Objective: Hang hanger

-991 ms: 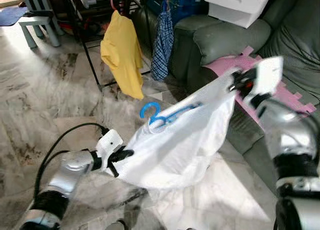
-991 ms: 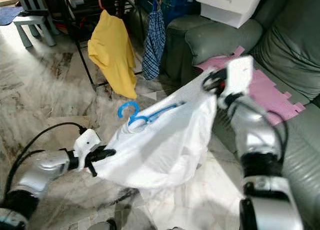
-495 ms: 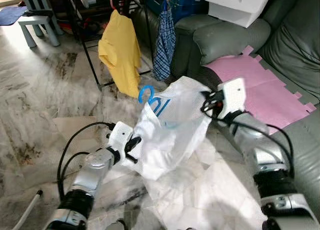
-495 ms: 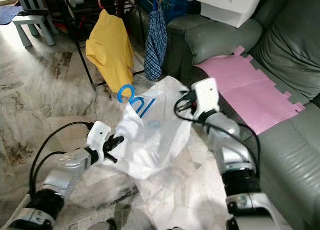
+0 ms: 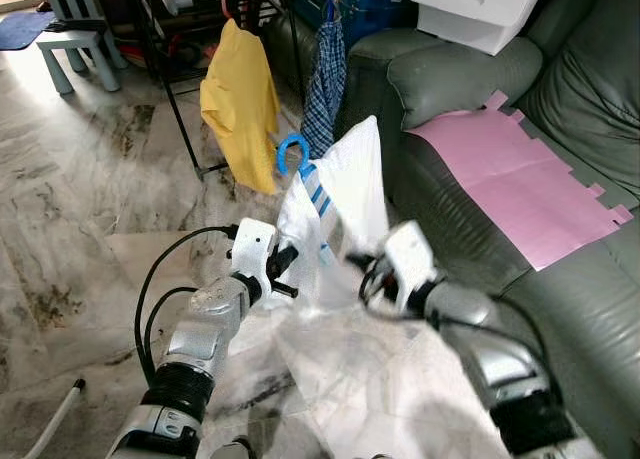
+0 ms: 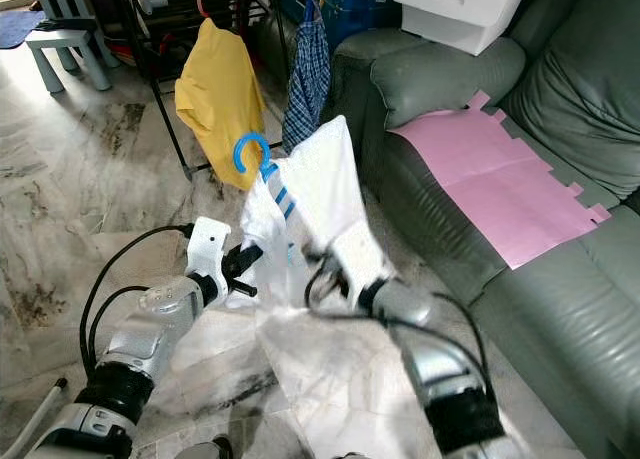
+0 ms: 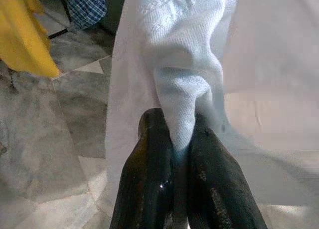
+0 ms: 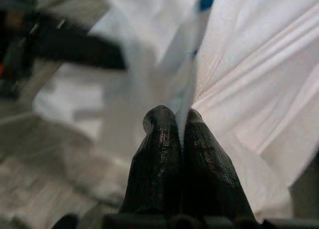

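Left tool (image 7: pixel 180 139) clamped on white shirt (image 5: pixel 350 179) fold. Right tool (image 8: pixel 182 121) pinching same shirt's edge, view blurry, probably thin fabric between fingers. Blue hanger (image 5: pixel 293 154) inside shirt, hook poking out top, near yellow shirt (image 5: pixel 243 99) on rack (image 5: pixel 170 89), above floor.

I see matt white knit cloth on the shirt (image 7: pixel 184 89), a glossy blue plastic hanger (image 5: pixel 300 164), polished marble floor (image 5: pixel 90 209), and smooth leather sofa (image 5: pixel 580 309).
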`<state>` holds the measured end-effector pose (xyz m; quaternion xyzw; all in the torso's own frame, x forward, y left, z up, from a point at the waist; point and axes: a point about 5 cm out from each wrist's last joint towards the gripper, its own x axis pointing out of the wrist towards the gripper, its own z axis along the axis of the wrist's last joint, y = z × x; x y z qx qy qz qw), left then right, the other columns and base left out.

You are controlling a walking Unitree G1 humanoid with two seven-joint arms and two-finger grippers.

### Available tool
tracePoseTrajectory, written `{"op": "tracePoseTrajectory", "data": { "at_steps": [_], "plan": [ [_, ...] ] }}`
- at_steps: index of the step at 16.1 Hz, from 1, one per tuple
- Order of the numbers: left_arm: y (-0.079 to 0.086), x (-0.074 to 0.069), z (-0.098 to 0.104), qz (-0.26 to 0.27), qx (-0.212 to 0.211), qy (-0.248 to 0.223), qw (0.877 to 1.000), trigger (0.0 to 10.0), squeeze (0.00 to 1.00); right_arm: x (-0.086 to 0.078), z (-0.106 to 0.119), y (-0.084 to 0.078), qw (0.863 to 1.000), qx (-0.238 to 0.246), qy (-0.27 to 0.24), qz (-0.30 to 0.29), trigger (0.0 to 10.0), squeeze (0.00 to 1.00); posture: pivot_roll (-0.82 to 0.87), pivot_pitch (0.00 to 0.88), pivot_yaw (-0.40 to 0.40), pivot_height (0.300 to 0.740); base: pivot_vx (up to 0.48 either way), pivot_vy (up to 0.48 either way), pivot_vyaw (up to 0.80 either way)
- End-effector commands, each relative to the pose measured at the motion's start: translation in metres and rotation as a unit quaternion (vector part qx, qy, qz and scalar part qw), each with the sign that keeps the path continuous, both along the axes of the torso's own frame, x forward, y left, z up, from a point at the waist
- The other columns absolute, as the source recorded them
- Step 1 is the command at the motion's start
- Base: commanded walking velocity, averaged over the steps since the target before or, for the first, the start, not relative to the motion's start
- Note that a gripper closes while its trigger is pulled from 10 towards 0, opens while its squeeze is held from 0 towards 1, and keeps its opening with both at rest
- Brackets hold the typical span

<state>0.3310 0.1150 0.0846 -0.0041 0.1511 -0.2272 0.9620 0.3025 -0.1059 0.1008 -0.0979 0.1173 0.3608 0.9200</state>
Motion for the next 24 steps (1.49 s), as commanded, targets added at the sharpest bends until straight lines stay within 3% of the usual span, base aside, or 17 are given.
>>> {"op": "tracePoseTrajectory", "data": {
  "at_steps": [1, 2, 3, 4, 5, 6, 7, 9, 12, 14, 16, 18, 20, 21, 22, 24],
  "plan": [
    [0.002, 0.010, 0.025, 0.015, -0.020, -0.043, 0.999, 0.0, 0.00, -0.008, -0.008, 0.003, 0.999, -0.016, 0.019, 0.027, 0.0, 0.00, -0.07, 0.137, -0.026, 0.740, 0.000, 0.000, 0.00],
    [0.002, 0.010, 0.027, 0.015, -0.021, -0.045, 0.999, 0.0, 0.00, -0.010, -0.012, 0.002, 0.999, -0.027, 0.023, 0.030, 4.1, 0.00, -0.07, 0.137, -0.026, 0.740, 0.000, 0.000, 0.00],
    [0.002, 0.010, 0.028, 0.013, -0.021, -0.046, 0.999, 0.0, 0.00, -0.013, -0.016, 0.002, 0.998, -0.038, 0.029, 0.044, 5.8, 0.00, -0.06, 0.137, -0.026, 0.740, 0.000, 0.000, 0.00],
    [0.002, 0.010, 0.028, 0.014, -0.020, -0.045, 0.999, 0.0, 0.00, -0.013, -0.018, 0.000, 0.997, -0.052, 0.026, 0.041, 10.0, 0.00, -0.06, 0.137, -0.026, 0.740, 0.000, 0.000, 0.00],
    [0.003, 0.010, 0.029, 0.015, -0.020, -0.044, 0.999, 0.0, 0.00, -0.014, -0.020, -0.004, 0.997, -0.069, 0.025, 0.039, 10.0, 1.00, -0.06, 0.136, -0.026, 0.740, 0.000, 0.000, 0.00],
    [0.004, 0.011, 0.029, 0.015, -0.017, -0.045, 0.999, 0.0, 0.00, -0.015, -0.021, -0.006, 0.995, -0.084, 0.024, 0.046, 10.0, 1.00, -0.07, 0.137, -0.026, 0.740, 0.000, 0.000, 0.00],
    [0.007, 0.013, 0.031, 0.020, -0.015, -0.046, 0.999, 0.0, 0.00, -0.018, -0.023, -0.013, 0.989, -0.129, 0.010, 0.067, 10.0, 1.00, -0.07, 0.139, -0.025, 0.740, 0.000, 0.000, 0.00],
    [0.010, 0.015, 0.034, 0.027, -0.011, -0.050, 0.998, 0.0, 0.00, -0.020, -0.023, -0.020, 0.985, -0.155, 0.002, 0.080, 10.0, 1.00, -0.07, 0.139, -0.025, 0.740, 0.000, 0.000, 0.00],
    [0.015, 0.019, 0.036, 0.035, -0.004, -0.057, 0.998, 0.0, 0.00, -0.024, -0.017, -0.026, 0.983, -0.152, -0.006, 0.103, 10.0, 1.00, -0.07, 0.142, -0.024, 0.740, 0.000, 0.000, 0.00],
    [0.016, 0.019, 0.039, 0.009, 0.019, -0.076, 0.997, 0.0, 0.00, -0.029, -0.008, -0.031, 0.977, -0.157, -0.026, 0.142, 10.0, 1.00, -0.08, 0.145, -0.023, 0.740, 0.000, 0.000, 0.00],
    [0.020, 0.016, 0.041, -0.053, 0.082, -0.102, 0.990, 0.0, 0.00, -0.025, 0.004, -0.044, 0.972, -0.178, -0.046, 0.149, 10.0, 1.00, -0.08, 0.147, -0.019, 0.740, 0.000, 0.000, 0.00],
    [0.032, 0.014, 0.038, -0.101, 0.142, -0.111, 0.978, 0.0, 0.00, -0.017, 0.019, -0.059, 0.971, -0.186, -0.065, 0.137, 10.0, 1.00, -0.08, 0.148, -0.015, 0.740, 0.000, 0.000, 0.00],
    [0.045, 0.010, 0.032, -0.141, 0.177, -0.103, 0.969, 0.0, 0.00, -0.010, 0.030, -0.071, 0.968, -0.202, -0.086, 0.123, 10.0, 1.00, -0.08, 0.149, -0.015, 0.740, 0.000, 0.000, 0.00],
    [0.050, 0.007, 0.029, -0.170, 0.208, -0.105, 0.957, 0.0, 0.00, -0.009, 0.032, -0.075, 0.965, -0.212, -0.091, 0.124, 10.0, 1.00, -0.08, 0.150, -0.014, 0.740, 0.000, 0.000, 0.00],
    [0.053, -0.002, 0.025, -0.240, 0.250, -0.115, 0.931, 0.0, 0.00, -0.010, 0.036, -0.079, 0.963, -0.216, -0.094, 0.131, 10.0, 1.00, -0.08, 0.151, -0.014, 0.740, 0.000, 0.000, 0.00],
    [0.055, -0.006, 0.023, -0.273, 0.253, -0.113, 0.921, 0.0, 0.00, -0.010, 0.040, -0.082, 0.963, -0.214, -0.098, 0.134, 10.0, 1.00, -0.08, 0.152, -0.014, 0.740, 0.000, 0.000, 0.00]
  ]
}}
